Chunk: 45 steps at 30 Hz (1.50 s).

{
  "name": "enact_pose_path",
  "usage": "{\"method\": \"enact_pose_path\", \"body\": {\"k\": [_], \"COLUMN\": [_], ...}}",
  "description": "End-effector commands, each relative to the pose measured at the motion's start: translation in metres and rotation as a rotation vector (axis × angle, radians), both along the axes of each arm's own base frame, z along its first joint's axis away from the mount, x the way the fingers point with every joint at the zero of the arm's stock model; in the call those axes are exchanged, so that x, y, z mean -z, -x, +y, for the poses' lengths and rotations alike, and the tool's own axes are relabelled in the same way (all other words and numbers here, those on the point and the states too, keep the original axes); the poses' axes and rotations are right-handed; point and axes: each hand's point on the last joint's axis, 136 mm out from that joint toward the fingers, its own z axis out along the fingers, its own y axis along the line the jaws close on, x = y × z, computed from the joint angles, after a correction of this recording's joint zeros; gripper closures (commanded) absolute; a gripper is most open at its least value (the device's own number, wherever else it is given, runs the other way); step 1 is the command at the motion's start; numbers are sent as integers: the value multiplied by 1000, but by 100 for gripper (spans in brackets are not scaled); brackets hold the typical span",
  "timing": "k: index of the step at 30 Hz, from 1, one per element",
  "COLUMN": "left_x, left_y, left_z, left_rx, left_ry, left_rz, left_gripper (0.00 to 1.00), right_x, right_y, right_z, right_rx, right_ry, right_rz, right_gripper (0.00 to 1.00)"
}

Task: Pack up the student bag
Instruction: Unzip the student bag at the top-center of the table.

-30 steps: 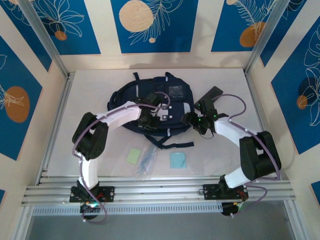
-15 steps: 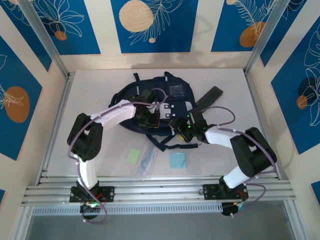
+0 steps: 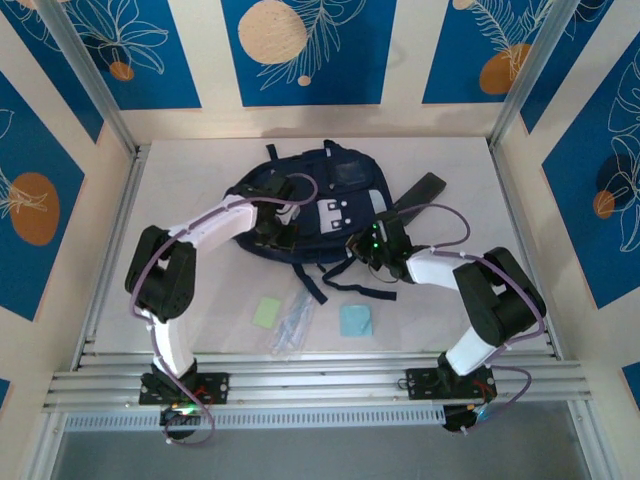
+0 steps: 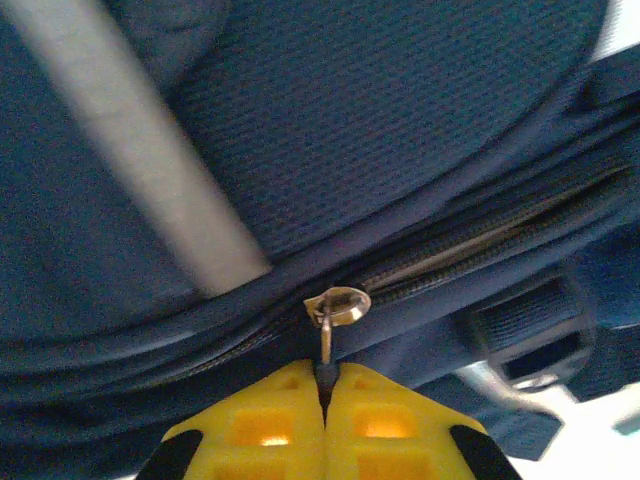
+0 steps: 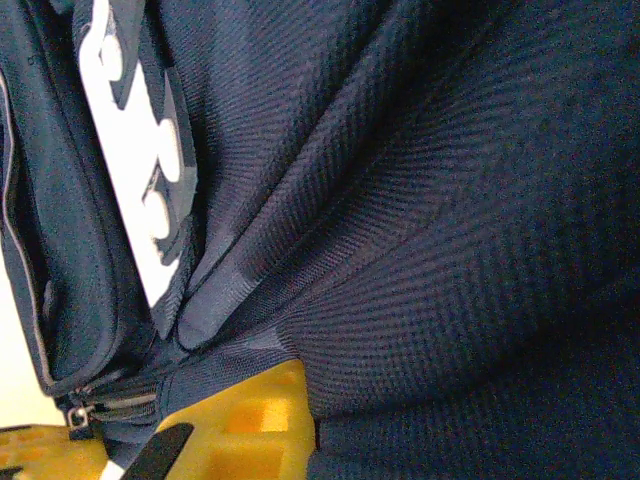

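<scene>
The student bag (image 3: 345, 195), dark navy with a white patch, lies flat in the middle of the table. My left gripper (image 3: 270, 233) is at its near left edge. In the left wrist view its yellow fingers (image 4: 270, 425) are shut on the metal zipper pull (image 4: 326, 345), which hangs from the slider (image 4: 338, 304) on a partly open zipper. My right gripper (image 3: 364, 250) is at the bag's near right edge. In the right wrist view a fold of navy bag fabric (image 5: 420, 250) is pinched against one yellow finger (image 5: 245, 420), and the other finger is hidden under the cloth.
On the table in front of the bag lie a green pad (image 3: 267, 311), a clear packet of pens (image 3: 293, 322) and a teal pad (image 3: 356, 320). Black straps (image 3: 312, 282) trail toward them. A dark, flat (image 3: 420, 191), oblong thing lies at the right. Aluminium rails frame the table.
My right gripper moved left to the bag's near right edge and closed on its fabric. My left gripper, still shut on the pull, slid left along the zipper.
</scene>
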Motion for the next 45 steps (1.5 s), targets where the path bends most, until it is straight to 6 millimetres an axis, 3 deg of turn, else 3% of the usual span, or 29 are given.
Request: {"method": "enact_pose_path", "body": {"k": [1,4,7,13,17,18,19,21,23,27,30,35,42,44,45], "left_x": [-6,-18,-29,-45,-62,-64,-67,-71,-73,-81,-94,-108,-111,-104,-99], "left_y": [-4,-14,-18,-6,3,2,0,-9,-21,-41,-47,-36,-14,-13,-14], "left_z": [77,95,95,56,14,6,-4,-21,-34,-62,-83,-109,-126,-122,-117], "left_rx": [-60,-89,-69,28,97,106,114,113,99,81,83,110,141,137,135], "left_ry": [-224,-267,-270,-66,106,130,158,214,248,323,384,443,482,450,424], "left_rz": [-21,-73,-101,-64,-36,-36,-38,-42,-47,-62,-85,-92,-78,-75,-78], "left_gripper": [100,100,100,100,100,100,100,100,100,100,100,100,100,100,100], "right_x": [-13,-15,-21,-29,-28,-28,-32,-43,-54,-72,-74,-68,-51,-48,-46], "right_y": [-31,-46,-68,-135,-176,-182,-185,-182,-168,-122,-88,-51,-52,-56,-56], "right_z": [-25,-23,-27,-46,-49,-47,-45,-40,-37,-25,-14,14,51,53,52], "right_rx": [13,-50,-74,-61,-64,-70,-78,-83,-78,-83,-75,-37,-1,16,24], "right_ry": [102,124,148,204,171,148,120,69,16,-145,-240,-387,-509,-526,-526], "right_rz": [-92,-118,-148,-161,-127,-105,-101,-110,-109,-77,-36,16,5,-12,-11], "right_gripper": [100,100,100,100,100,97,87,62,45,33,28,22,23,43,63]}}
